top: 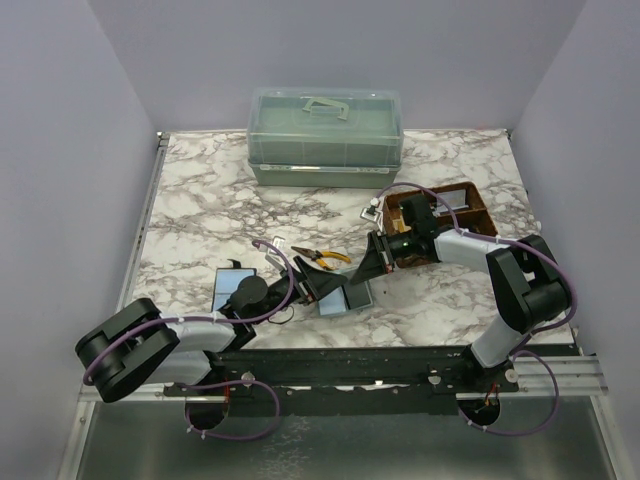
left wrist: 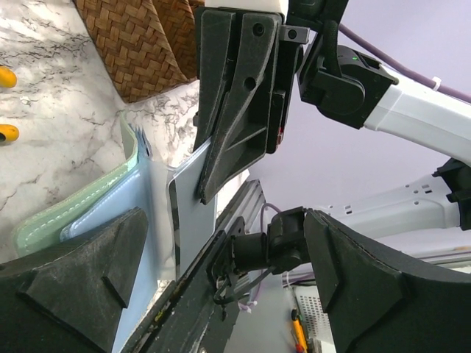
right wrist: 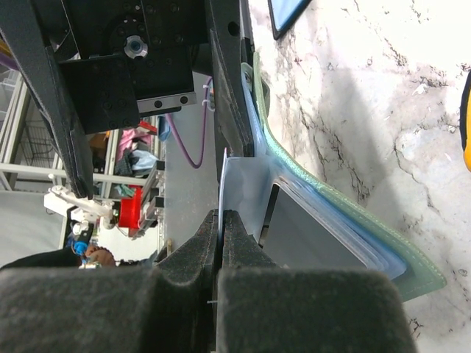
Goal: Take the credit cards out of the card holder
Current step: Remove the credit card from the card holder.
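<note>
The right pincer (right wrist: 222, 220) is clamping shut on the near edge of a pale grey-blue card (right wrist: 246, 187), holding it on edge above the desk (top: 200, 210). The card's far edge is meeting the open card holder (right wrist: 331, 220); whether it is free of its pocket is not clear. The teal-blue holder is held up above the front middle of the desk, its green-trimmed rim curling upward.

The left pincer (left wrist: 221, 257) is standing wide open and holding nothing. Its two fingers are straddling the holder and the raised card, and one finger (left wrist: 88, 279) is sitting close along the holder's panel. Between the two pincers there is very little room.

A black-framed blue pad is lying flat to the left, well apart from the holder and near the desk's front edge. Yellow-handled pliers (top: 322, 257) are lying just behind the left pincer. A woven tray (top: 445, 212) is sitting right of centre, just behind the right pincer, close to the desk's right edge. A lidded box (top: 325, 130) is standing at the back edge. Bare marble is stretching across the left and middle of the desk.
</note>
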Available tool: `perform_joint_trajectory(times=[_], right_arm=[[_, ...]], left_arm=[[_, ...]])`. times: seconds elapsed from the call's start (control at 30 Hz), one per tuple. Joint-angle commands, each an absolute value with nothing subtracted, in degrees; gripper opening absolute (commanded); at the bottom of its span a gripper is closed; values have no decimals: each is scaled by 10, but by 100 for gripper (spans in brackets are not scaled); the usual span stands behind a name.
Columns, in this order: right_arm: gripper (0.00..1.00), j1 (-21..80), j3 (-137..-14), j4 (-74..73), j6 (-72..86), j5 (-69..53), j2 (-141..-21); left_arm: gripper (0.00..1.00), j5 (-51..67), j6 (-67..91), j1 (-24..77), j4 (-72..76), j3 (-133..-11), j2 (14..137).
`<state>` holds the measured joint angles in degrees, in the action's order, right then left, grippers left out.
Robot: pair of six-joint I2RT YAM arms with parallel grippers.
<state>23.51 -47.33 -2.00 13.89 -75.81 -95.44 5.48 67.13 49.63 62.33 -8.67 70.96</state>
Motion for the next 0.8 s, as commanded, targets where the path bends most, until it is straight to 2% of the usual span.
perform_joint_trajectory(times=[0.0, 0.53, 0.67, 0.77], right_arm=[[0, 233, -477, -11, 133, -798, -951], [0, 230, -475, -5, 140, -808, -947], [0, 230, -475, -5, 140, -807, -947], [0, 229, -475, -5, 140, -804, -948]], left_arm=[[92, 47, 669, 496, 655, -88, 722], [61, 88, 704, 496, 841, -89, 860], [49, 102, 721, 496, 897, -94, 914], [36, 122, 733, 496, 923, -109, 949]])
